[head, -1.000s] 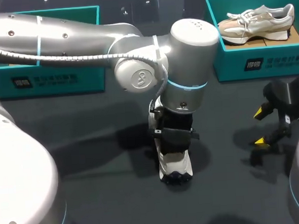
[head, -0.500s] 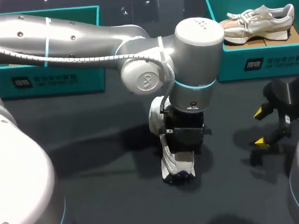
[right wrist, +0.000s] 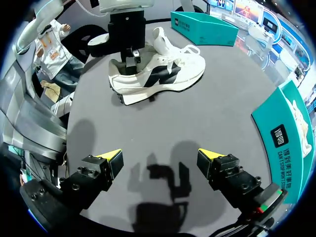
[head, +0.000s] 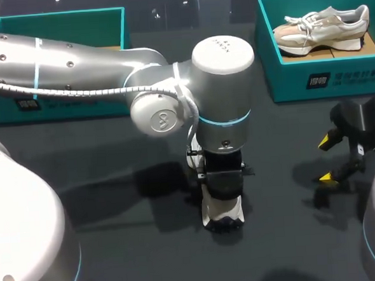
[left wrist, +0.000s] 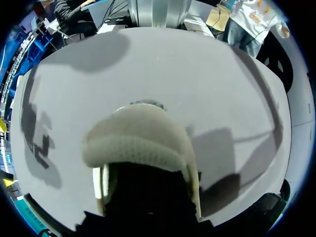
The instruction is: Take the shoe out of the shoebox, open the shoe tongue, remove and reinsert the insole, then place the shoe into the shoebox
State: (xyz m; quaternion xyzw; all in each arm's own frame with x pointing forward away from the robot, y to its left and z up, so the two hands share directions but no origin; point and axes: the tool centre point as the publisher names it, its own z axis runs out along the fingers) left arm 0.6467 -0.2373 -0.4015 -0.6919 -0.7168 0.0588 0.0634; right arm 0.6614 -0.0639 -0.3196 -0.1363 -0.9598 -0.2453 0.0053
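The shoe [head: 221,210] stands sole down on the table [head: 144,258]. My left gripper [right wrist: 132,55] sits at its heel opening, right above the shoe; whether it grips it I cannot tell. My right gripper [right wrist: 160,157] hangs beside the shoe, well apart from it, fingers spread wide.
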